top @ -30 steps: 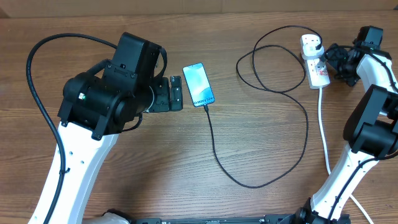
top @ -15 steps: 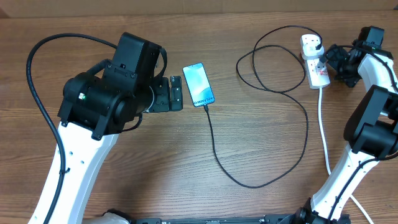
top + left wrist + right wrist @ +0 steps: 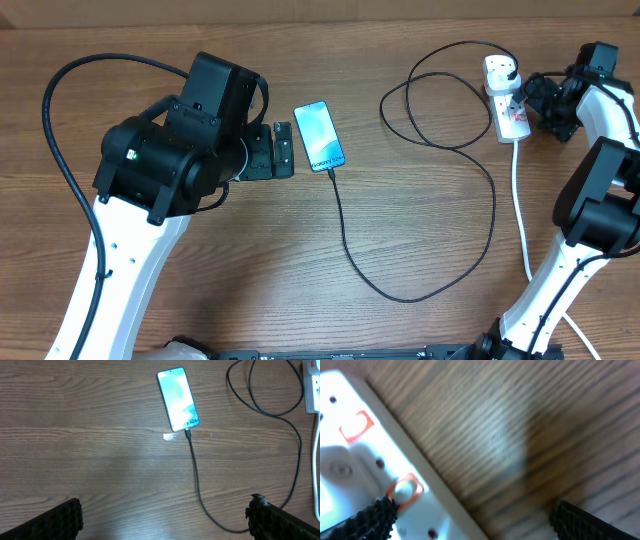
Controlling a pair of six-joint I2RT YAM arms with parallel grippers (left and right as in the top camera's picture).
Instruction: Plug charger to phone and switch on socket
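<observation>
High above the wooden table (image 3: 250, 280), the left gripper (image 3: 284, 150) hovers at the left, just beside the phone's left edge. Its fingers (image 3: 55, 522) are spread wide, nothing lies between them, and they are not touching the phone. The phone (image 3: 319, 136) lies flat and face up, screen lit pale blue, slightly tilted, left of the table's centre. The charger (image 3: 400, 297) has its small tip plugged into the phone's near end. From there the thin black cable runs toward the near side, curves right, climbs toward the far side and loops twice before reaching the far end of the socket (image 3: 508, 108). The overhead view is too small to show whether the plug there is fully seated. The white socket lies at the far right, its thick white cord (image 3: 520, 200) trailing toward the near edge. The right gripper (image 3: 528, 100) is at the socket's right side with its jaws wide apart. In the blurred wrist view one finger (image 3: 370, 520) overlaps the strip beside a red-outlined switch (image 3: 406, 491), and contact is possible but unclear.
</observation>
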